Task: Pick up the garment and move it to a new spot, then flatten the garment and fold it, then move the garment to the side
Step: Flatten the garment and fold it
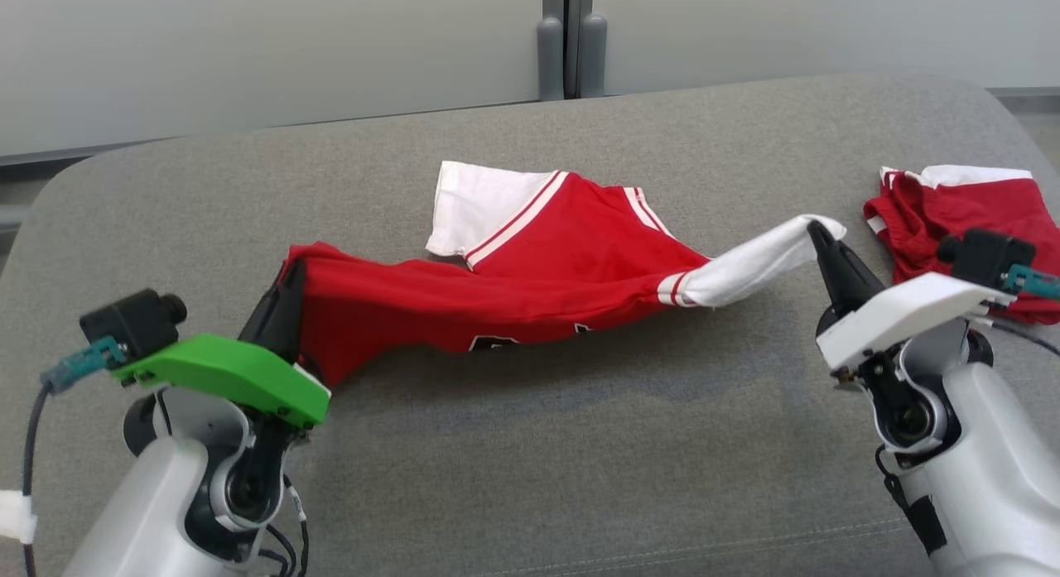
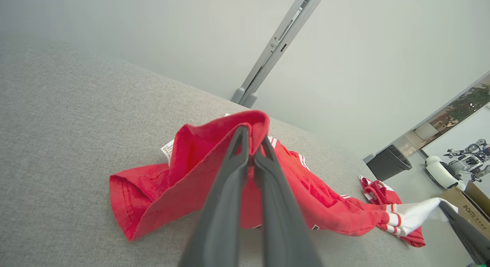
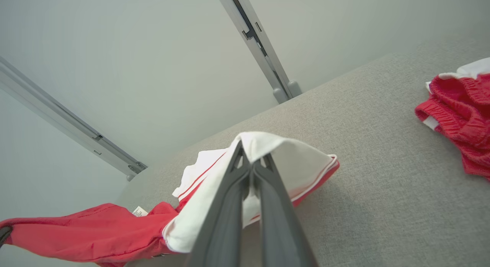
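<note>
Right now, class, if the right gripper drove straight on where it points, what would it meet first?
The white sleeve pinched in its fingers, draped over the tips. Beyond, the way looks free above the grey cushion, though depth is unclear.

Spread wide apart, both pinched tight.
Left gripper sits low left, dark fingers angled up and inward, clamped on the garment at its red edge; green wrist cover, pale forearm beneath. Right gripper at right, fingers tilted up-left, clamped on the white sleeve; white wrist cover.
</note>
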### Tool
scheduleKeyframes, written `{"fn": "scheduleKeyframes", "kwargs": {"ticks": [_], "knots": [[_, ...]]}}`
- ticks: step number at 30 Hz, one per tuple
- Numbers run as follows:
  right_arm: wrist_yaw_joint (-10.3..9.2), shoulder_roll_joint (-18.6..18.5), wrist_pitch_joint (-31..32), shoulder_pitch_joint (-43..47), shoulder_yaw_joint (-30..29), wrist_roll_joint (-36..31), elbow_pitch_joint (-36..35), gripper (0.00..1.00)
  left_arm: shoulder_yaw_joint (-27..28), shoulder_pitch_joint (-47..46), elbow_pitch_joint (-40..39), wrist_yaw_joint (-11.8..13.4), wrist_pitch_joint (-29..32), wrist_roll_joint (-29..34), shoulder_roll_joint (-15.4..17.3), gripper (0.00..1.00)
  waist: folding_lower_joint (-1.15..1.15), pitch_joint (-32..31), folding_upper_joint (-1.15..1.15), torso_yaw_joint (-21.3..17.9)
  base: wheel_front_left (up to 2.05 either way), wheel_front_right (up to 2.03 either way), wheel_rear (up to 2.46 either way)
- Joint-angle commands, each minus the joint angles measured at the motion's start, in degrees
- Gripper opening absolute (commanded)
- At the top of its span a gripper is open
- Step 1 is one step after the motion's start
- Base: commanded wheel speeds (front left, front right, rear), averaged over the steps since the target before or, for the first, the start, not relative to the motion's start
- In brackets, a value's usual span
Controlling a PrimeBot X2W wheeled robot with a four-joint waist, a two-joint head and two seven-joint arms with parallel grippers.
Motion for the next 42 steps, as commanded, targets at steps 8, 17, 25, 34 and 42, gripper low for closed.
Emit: {"fn": "scheduleKeyframes", "kwargs": {"ticks": [8,17,25,34,42], "knots": [[0.00,1.77,8.64,-10.40,-4.42,0.40,-0.97,0.00,3.57,-11.12,-2.85,4.58,7.81,-3.68,1.46,0.00,0.00,-3.10,0.00,-0.33,0.00,0.00,0.00],[0.01,3.48,16.84,-19.22,-10.61,-0.34,-8.40,0.00,5.97,-21.87,-8.54,8.87,12.81,-4.52,2.72,0.00,0.00,-5.05,0.00,-0.43,0.00,0.00,0.00],[0.01,5.96,23.48,-26.29,-14.28,-6.10,-10.41,0.00,4.13,-30.08,-5.31,12.05,18.52,-3.13,4.02,0.00,0.00,-4.11,0.00,-0.63,0.00,0.00,0.00],[0.01,8.52,24.47,-39.77,-16.87,-13.50,-0.46,0.00,3.44,-41.57,6.98,14.77,20.82,-1.76,2.27,0.00,0.00,3.90,0.00,-1.22,0.00,0.00,0.00],[0.00,8.88,16.17,-57.30,-16.80,-21.16,10.43,0.00,5.03,-56.34,17.50,12.63,14.25,1.56,0.04,0.00,0.00,14.57,0.00,-2.98,0.00,0.00,0.00]]}}
